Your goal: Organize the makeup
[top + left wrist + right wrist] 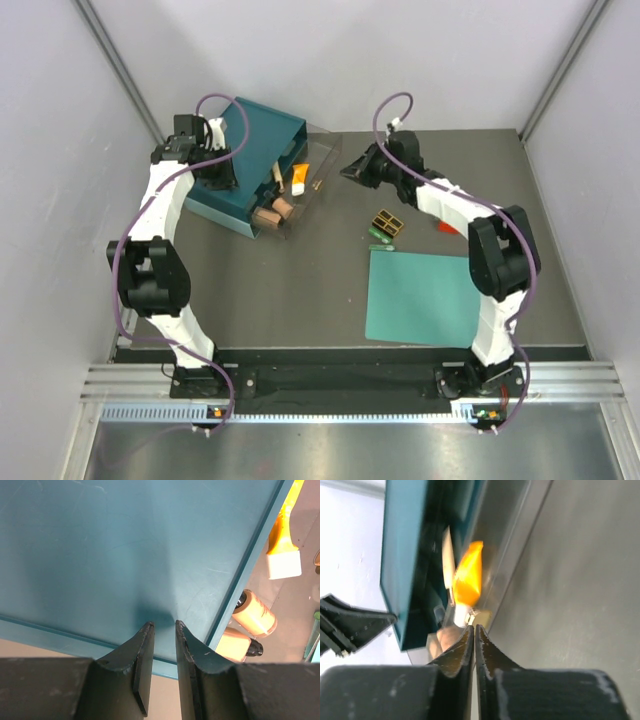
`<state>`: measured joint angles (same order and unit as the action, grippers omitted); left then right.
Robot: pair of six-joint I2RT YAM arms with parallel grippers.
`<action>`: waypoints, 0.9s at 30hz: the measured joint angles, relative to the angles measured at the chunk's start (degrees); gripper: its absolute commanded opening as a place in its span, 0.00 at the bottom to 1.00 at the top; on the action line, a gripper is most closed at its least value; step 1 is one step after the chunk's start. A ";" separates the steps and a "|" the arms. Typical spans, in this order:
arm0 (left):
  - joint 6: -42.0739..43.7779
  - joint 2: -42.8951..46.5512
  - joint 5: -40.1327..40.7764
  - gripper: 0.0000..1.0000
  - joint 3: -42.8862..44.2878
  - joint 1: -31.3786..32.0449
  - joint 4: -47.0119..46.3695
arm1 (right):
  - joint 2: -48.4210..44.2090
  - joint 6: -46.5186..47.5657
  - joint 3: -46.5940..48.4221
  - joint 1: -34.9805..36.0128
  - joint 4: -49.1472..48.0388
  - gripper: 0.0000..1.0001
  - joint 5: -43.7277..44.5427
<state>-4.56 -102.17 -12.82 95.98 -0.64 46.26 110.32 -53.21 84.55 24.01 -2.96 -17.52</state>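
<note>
A teal organizer box (pixel 250 125) stands at the back left with its clear drawer (pixel 322 150) pulled out. In the drawer lie the orange tube (pixel 299 178), two tan bottles (pixel 277 210) and a beige stick (pixel 318 184). My left gripper (pixel 218 178) rests on the box top (pixel 125 545), its jaws nearly shut and empty (pixel 164 625). My right gripper (pixel 347 170) is shut and empty (pixel 474 627), just at the drawer's outer edge near the orange tube (pixel 467 575). The dark palette (pixel 387 222) and slim green tube (pixel 379 238) lie on the table.
A flat teal mat (pixel 420 295) lies at front right. A small red cube (pixel 447 227) sits beside the right arm. White walls close in on the left and right. The left wrist view shows the bottles (pixel 255 612) and the orange tube (pixel 282 535).
</note>
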 measured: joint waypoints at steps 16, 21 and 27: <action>-0.02 0.00 0.00 0.30 0.02 0.00 0.04 | 13.68 -10.67 0.31 0.48 -9.57 0.00 -12.94; 0.00 0.00 0.02 0.30 0.02 0.00 0.04 | 16.04 -11.58 5.18 1.27 -9.73 0.00 -13.68; -0.02 -0.02 0.02 0.30 0.02 0.00 0.04 | 19.85 -11.67 10.62 2.78 -7.96 0.00 -13.68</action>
<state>-4.58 -102.19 -12.80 96.01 -0.64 46.30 130.17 -64.88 95.18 26.79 -10.92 -31.20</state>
